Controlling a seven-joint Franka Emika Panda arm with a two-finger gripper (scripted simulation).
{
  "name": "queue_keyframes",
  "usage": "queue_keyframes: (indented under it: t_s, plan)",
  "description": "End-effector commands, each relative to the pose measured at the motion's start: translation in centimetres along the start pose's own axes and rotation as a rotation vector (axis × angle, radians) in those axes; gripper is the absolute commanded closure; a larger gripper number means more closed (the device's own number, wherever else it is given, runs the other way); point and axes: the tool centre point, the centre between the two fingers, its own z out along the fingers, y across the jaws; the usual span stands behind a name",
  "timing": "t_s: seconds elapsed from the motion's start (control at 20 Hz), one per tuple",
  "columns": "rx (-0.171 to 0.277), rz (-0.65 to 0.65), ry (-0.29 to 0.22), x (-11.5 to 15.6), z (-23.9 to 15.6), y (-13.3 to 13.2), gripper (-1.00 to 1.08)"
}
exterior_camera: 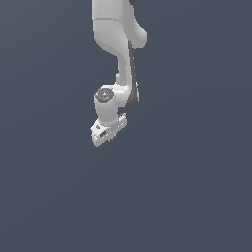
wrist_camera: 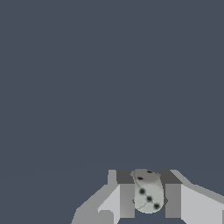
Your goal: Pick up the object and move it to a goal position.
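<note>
The jaws are closed narrowly on a small pale object (wrist_camera: 148,194), one finger (wrist_camera: 127,200) on either side of it and both touching it, as we see plainly in the wrist view. The object is whitish-grey, rounded at its edges like a die, with several dark dots on the faces turned towards the camera. It sits between the fingertips rather than deep in the gripper (wrist_camera: 149,200).

In the exterior view we see the arm (exterior_camera: 118,44) reaching down from the top of the picture, its wrist bent so that the gripper (exterior_camera: 106,132) points downward and a little towards the exterior view's left. From this side the object is hidden by the gripper body, and we cannot make it out.

Around the gripper we see only the uniform dark blue-grey surface (exterior_camera: 197,197). Whether the object is touching it or is raised above it, we cannot tell from either view.
</note>
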Motion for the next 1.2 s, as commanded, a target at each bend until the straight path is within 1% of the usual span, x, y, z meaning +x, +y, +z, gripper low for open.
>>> queue_keyframes:
  t_s: [0.0,0.25,0.85,1.15]
  plan:
    - [-0.001,-0.001,0.001,1.1,-1.2,-0.3,1.08]
    - [-0.001,-0.001,0.001,4.2,-4.6,-1.0,1.08]
    - [0.000,0.000,0.001,13.4,-14.4,-2.9,1.08]
    - [0.000,0.001,0.001,16.5,-17.5,-3.3,1.08]
